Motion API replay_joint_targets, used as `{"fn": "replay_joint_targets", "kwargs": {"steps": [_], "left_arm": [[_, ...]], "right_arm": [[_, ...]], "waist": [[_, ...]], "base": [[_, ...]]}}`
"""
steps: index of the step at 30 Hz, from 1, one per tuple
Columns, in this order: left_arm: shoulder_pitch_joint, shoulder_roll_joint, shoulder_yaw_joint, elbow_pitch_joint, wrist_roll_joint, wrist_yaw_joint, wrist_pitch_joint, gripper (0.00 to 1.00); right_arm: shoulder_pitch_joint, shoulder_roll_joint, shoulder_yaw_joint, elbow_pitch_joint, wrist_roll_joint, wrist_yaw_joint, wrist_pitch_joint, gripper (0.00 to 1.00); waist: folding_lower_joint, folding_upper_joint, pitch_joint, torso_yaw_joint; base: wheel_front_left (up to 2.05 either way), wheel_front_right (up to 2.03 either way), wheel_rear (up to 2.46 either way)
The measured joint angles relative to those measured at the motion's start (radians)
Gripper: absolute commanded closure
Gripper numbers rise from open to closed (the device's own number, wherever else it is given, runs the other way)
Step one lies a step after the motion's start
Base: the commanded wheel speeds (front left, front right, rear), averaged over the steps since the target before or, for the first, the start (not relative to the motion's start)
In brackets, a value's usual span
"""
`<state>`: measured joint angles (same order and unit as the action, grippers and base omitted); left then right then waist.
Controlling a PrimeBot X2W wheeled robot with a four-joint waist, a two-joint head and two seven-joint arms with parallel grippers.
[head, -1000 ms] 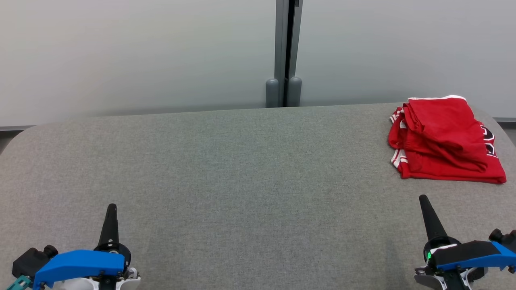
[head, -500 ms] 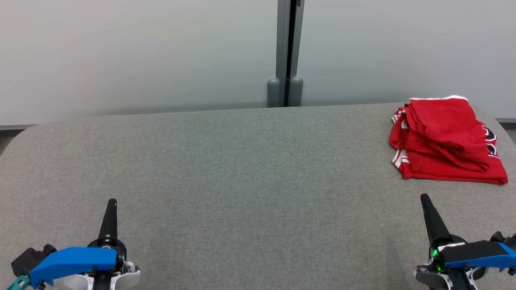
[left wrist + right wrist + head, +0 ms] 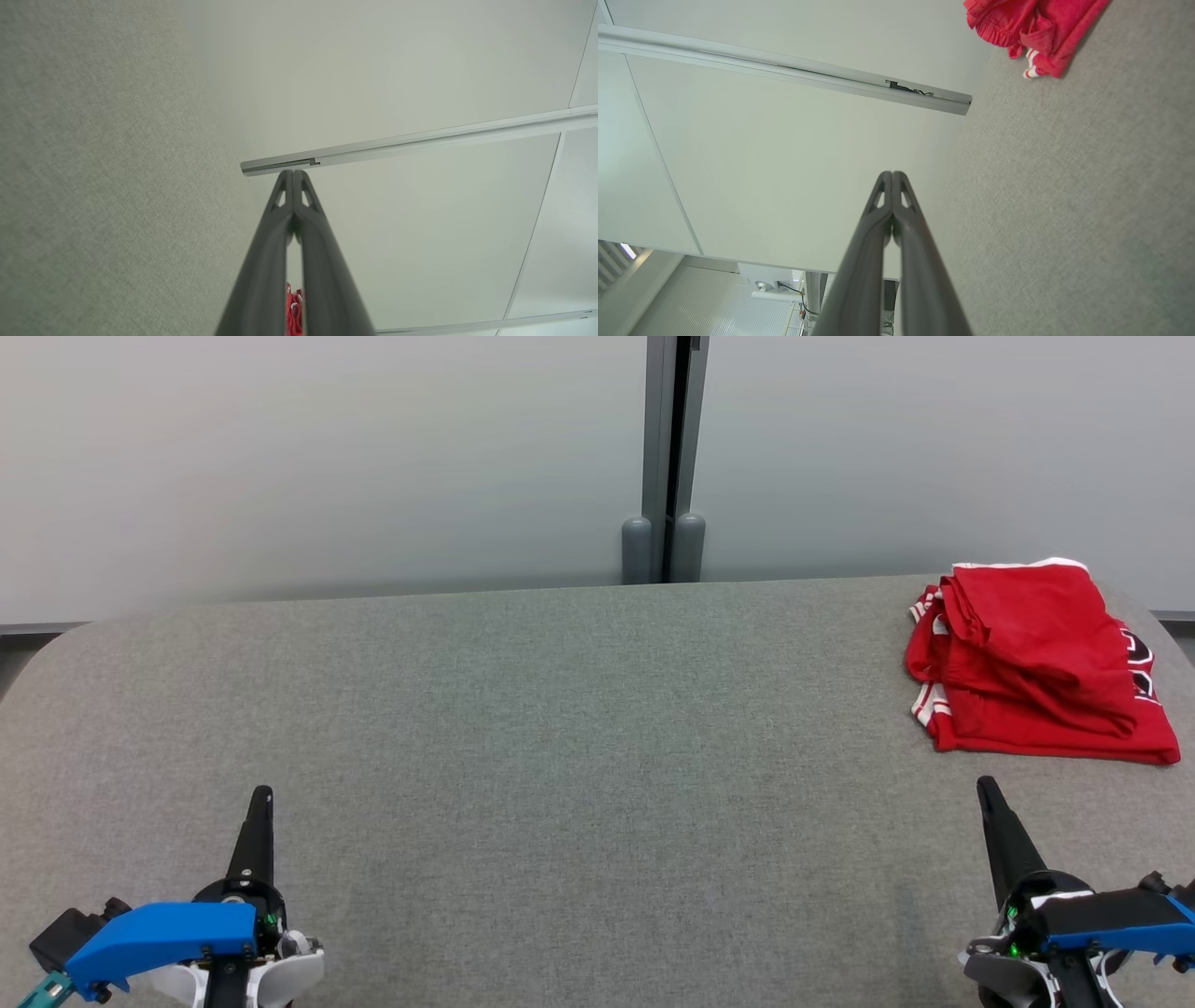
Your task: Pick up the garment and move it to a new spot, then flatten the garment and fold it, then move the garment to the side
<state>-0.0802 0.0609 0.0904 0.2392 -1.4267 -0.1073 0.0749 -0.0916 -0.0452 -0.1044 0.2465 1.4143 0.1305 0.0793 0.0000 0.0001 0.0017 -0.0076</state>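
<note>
Since a second ago, left gripper (image 3: pixel 261 795) and right gripper (image 3: pixel 985 786) have barely changed place. Two grippers at table's near edge, bodies cut off below, each pinched closed, empty. One red garment (image 3: pixel 1036 658), folded, at table's far right corner — black print mostly hidden in folds.

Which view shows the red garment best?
Head view: the whole folded red garment lies unobstructed on the grey table's far right. Right wrist view cuts it off at the top edge; left wrist view gives a red sliver between the fingers.
</note>
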Motion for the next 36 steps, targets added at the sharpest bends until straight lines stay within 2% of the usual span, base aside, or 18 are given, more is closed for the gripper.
{"fn": "replay_joint_targets", "kwargs": {"steps": [24,36], "left_arm": [[-0.021,-0.009,0.022,0.006,-0.167,-0.017,0.036,1.0],[-0.024,-0.01,0.024,0.007,-0.185,-0.022,0.039,1.0]], "right_arm": [[-0.009,-0.001,-0.008,0.0,0.178,0.0,0.031,1.0],[-0.009,-0.001,-0.008,0.0,0.197,0.0,0.034,1.0]], "waist": [[0.0,0.0,0.001,0.007],[0.0,0.0,0.001,0.008]], "base": [[0.0,0.0,0.0],[0.0,0.0,0.0]]}}
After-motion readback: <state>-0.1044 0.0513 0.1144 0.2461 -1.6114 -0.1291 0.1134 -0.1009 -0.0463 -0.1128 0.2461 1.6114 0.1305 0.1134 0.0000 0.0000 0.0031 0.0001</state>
